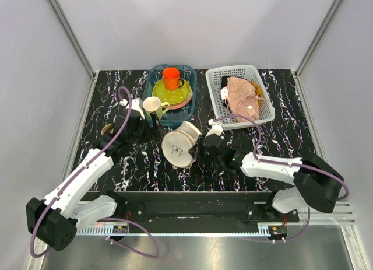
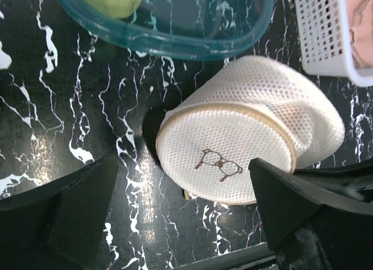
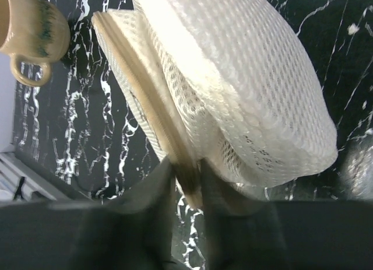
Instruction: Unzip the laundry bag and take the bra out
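Black counter [image 1: 145,168] veined in white runs between pale grey walls, with your two arms bolted at its near edge.

Nearest you, your right arm reaches in low from the right. Your right fingers [image 3: 137,223] are drawn narrow on the laundry bag [image 1: 178,146], pinching the beige band that rims its round face. Your right wrist camera shows that band running down between the two dark fingers.

The bag lies mid-counter, tipped on its side. Its cream mesh wall bulges toward the far right, and its flat face with the small spectacles print is turned toward the near left. What the mesh holds cannot be made out, and the state of the zip cannot be told from these angles.

Your left arm comes up from the near left corner. Your left fingers [image 2: 76,206] stand wide apart and hold nothing. They sit off to the bag's left without touching it, and the printed face is framed between them in your left wrist view.

Just beyond those fingers a cream mug [image 1: 152,107] stands upright inside the near left corner of a teal see-through tub [image 2: 175,48]. The tub holds a yellow-green dotted dish, with an orange cup [image 1: 171,77] standing on it.

To the tub's right, toward the far wall, a white lattice basket [image 2: 326,37] carries a pale pink cloth [image 1: 242,94] with a white tag.
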`<move>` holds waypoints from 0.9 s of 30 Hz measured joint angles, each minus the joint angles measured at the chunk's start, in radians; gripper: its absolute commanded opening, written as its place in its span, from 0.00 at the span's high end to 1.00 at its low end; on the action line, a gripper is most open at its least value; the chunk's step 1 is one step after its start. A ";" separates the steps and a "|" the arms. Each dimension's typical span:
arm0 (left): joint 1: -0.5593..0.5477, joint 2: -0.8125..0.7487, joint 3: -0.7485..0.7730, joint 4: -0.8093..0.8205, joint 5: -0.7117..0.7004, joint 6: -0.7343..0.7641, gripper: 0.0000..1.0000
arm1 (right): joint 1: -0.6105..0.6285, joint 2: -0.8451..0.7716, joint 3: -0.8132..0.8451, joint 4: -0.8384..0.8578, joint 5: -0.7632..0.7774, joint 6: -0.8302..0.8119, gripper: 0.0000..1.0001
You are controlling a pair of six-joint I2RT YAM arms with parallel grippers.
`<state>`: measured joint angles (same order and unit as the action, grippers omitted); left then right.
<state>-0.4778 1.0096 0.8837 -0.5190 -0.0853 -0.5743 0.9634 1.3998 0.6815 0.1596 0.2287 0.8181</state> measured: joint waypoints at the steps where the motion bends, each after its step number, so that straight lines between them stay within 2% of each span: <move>1: 0.003 0.000 -0.012 0.003 0.004 -0.001 0.01 | 0.001 0.000 0.000 0.000 0.002 0.002 1.00; 7: 0.046 -0.024 -0.112 0.035 0.082 -0.018 0.01 | 0.002 -0.070 0.003 -0.016 0.004 0.000 1.00; 10: 0.083 -0.068 -0.166 0.065 0.149 -0.038 0.01 | -0.020 -0.140 0.005 -0.017 -0.047 -0.008 1.00; 15: 0.135 -0.135 -0.257 0.163 0.302 -0.093 0.01 | -0.108 -0.185 0.018 0.010 -0.212 -0.009 1.00; 24: 0.164 -0.143 -0.404 0.381 0.541 -0.205 0.03 | -0.227 -0.191 0.018 0.071 -0.546 -0.007 1.00; 27: 0.167 -0.136 -0.412 0.447 0.586 -0.225 0.09 | -0.248 -0.191 0.016 0.102 -0.621 0.002 1.00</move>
<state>-0.3103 0.8734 0.4713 -0.0723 0.5003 -0.7998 0.7155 1.2087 0.6979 0.2615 -0.3920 0.8200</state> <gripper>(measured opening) 0.969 0.020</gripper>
